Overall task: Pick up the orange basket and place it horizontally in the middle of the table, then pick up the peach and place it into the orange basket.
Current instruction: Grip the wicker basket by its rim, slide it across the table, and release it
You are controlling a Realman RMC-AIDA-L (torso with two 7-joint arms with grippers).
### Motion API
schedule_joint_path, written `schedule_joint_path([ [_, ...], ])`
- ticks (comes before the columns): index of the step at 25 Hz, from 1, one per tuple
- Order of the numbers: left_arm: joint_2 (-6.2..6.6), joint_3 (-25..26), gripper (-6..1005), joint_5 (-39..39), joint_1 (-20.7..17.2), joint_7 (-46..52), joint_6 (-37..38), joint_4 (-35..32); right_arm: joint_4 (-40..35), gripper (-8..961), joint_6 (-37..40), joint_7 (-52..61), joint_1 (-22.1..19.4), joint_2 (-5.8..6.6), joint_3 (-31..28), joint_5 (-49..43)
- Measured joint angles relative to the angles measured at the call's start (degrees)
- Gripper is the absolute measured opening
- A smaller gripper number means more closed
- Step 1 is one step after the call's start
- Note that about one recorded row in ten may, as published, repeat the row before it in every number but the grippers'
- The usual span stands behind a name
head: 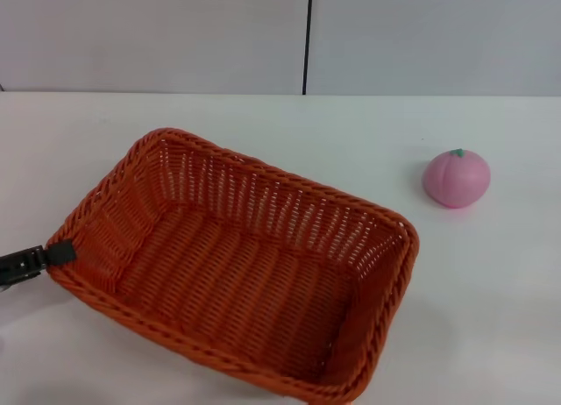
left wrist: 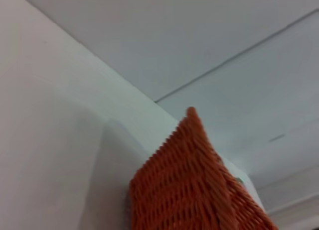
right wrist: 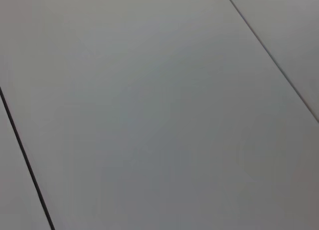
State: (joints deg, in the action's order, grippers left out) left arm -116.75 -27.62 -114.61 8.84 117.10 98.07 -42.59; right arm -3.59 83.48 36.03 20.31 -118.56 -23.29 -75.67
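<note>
The orange basket (head: 237, 265) lies askew on the white table (head: 491, 282), left of centre, its long side running diagonally from the far left to the near right. My left gripper (head: 54, 254) comes in from the left edge of the head view and is shut on the braided rim at the basket's left corner. In the left wrist view the woven side of the orange basket (left wrist: 189, 185) fills the lower middle, very close. The pink peach (head: 456, 177) with its green stem sits alone on the table to the right of the basket. My right gripper is out of view.
A grey panelled wall (head: 175, 37) with a dark vertical seam stands behind the table's far edge. The right wrist view holds only grey panels (right wrist: 149, 115) with dark seams. Bare tabletop separates the basket from the peach.
</note>
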Motion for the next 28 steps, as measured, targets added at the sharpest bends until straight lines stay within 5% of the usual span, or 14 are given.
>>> schedule_joint_path([
  [1,0.00,0.0,449,0.0,0.0,0.0,0.0,0.0,-0.1,537,0.0,0.0,0.0,0.00,0.0,0.0],
  [2,2.37,-0.2,449,-0.4,1.2,0.5,5.0,0.0,-0.1,538,0.0,0.0,0.0,0.00,0.0,0.0],
  [25,4.80,-0.3,446,-9.9,4.5,0.8,11.4,-0.6,-0.6,537,-0.1,0.0,-0.4,0.08,-0.3,0.3],
  [26,5.87,-0.7,446,-11.2,5.0,0.7,13.3,-0.2,-0.6,538,-0.1,0.0,-0.4,0.08,-0.3,0.3],
  [28,5.98,-0.9,446,-11.9,5.2,0.6,13.6,-0.3,-0.6,538,-0.1,0.0,-0.4,0.09,-0.2,0.3],
])
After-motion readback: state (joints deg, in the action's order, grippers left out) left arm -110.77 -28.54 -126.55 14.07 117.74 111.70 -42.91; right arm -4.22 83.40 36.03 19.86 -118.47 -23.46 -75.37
